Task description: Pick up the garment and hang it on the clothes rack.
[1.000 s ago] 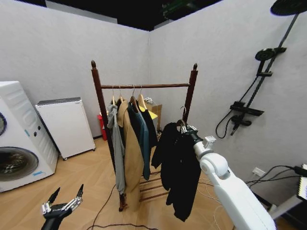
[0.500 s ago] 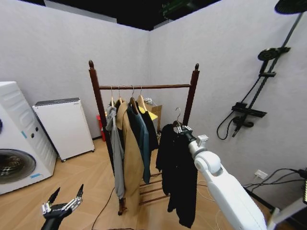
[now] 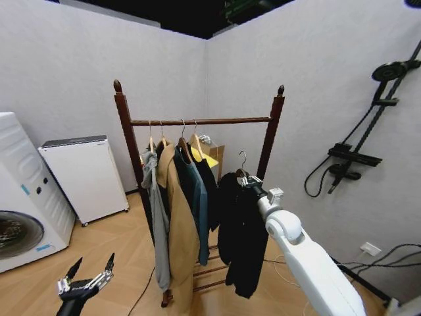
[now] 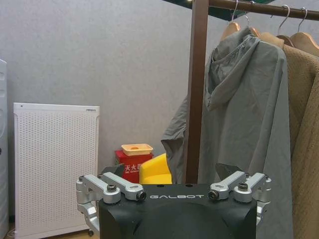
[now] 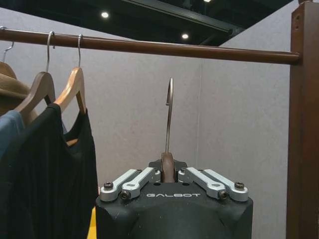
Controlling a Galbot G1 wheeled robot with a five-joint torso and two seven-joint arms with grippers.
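Head view puts the clothes rack of dark reddish-brown wood in the corner of the room, its two uprights topped with ball finials and joined by a horizontal rail. On the rail's left half hang a grey hooded jacket, a tan coat, a teal-blue jacket and a black top, each on a hanger. The right half of the rail is bare.

The right arm reaches forward from the lower right, and the right gripper is clenched on the neck of a hanger that carries the garment, a long black coat. The coat hangs free in the air just in front of the rack's right side, below the rail, its hem near the slatted base shelf. In the right wrist view the gripper pinches the hanger's wooden neck and the metal hook stands upright, its tip below the rail and apart from it.

The left gripper hovers low at the lower left, its fingers spread wide and grasping nothing. A washing machine and a white cabinet stand by the left wall
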